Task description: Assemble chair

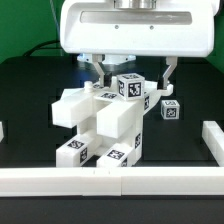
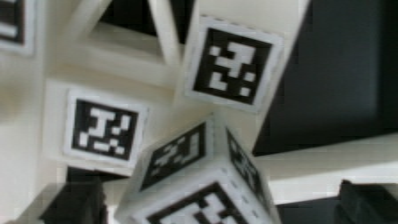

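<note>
The chair parts are matte white tagged blocks. Several of them sit stacked together point(image 1: 100, 125) at the middle of the black table. A tagged block point(image 1: 130, 88) stands at the back top of the stack. My gripper point(image 1: 131, 84) is open, with one finger on each side of that block and clear of it on the exterior view's right. In the wrist view the same block point(image 2: 199, 180) lies between my dark fingertips point(image 2: 64, 200), with a gap on one side. Other tagged white parts point(image 2: 231, 65) lie beyond it. A small loose tagged block point(image 1: 170, 110) sits on the exterior view's right.
Long white border rails run along the front point(image 1: 110, 182) and up the exterior view's right side point(image 1: 213, 140). A short white piece shows at the left edge point(image 1: 3, 130). The robot's white body point(image 1: 135, 28) hangs over the back.
</note>
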Robot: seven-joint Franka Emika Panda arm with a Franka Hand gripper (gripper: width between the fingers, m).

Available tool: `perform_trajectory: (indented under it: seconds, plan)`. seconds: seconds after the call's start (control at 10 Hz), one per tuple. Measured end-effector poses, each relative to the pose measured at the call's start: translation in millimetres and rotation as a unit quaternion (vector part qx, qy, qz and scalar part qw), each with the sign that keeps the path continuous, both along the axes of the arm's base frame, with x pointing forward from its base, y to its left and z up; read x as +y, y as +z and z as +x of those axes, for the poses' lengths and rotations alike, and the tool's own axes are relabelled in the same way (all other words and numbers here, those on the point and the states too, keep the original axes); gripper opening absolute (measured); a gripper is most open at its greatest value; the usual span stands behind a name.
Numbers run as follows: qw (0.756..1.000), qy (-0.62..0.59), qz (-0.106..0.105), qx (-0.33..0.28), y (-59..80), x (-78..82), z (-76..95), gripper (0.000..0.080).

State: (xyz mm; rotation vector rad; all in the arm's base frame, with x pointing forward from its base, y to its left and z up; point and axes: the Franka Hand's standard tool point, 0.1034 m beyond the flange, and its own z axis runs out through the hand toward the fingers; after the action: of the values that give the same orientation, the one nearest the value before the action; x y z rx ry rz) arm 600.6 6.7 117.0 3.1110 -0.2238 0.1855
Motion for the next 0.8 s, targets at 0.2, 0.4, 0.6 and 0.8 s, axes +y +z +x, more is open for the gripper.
perform_trajectory:
  seconds: [0.2,0.4,0.6,0.8]
  plan:
    - [0.997,0.076,-0.01,0.002,-1.4,-3.4,-1.3,0.0649]
    - [0.989,0.144,-0.018,0.005,-3.0,-9.0,-3.6,0.0649]
    - [0.988,0.154,-0.019,0.005,-3.2,-9.9,-3.7,0.0602]
    - [0.988,0.152,-0.019,0.005,-3.2,-9.9,-3.7,0.0423]
